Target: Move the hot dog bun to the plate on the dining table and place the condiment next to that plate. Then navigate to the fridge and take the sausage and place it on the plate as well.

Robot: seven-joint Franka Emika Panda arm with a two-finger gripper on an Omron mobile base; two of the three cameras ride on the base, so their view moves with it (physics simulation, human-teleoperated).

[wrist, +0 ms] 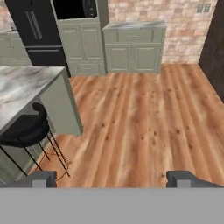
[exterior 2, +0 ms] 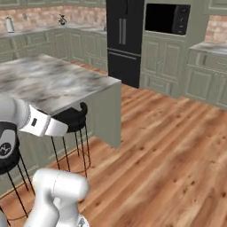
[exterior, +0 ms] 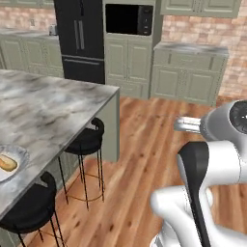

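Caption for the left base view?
Hot dog bun sits on the plate at the dining table edge; closed fridge stands ahead.

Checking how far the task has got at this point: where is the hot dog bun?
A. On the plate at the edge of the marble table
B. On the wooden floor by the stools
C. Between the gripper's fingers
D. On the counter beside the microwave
A: in the left base view the hot dog bun lies on the plate at the near edge of the dining table, while the gripper is open and empty over the floor.
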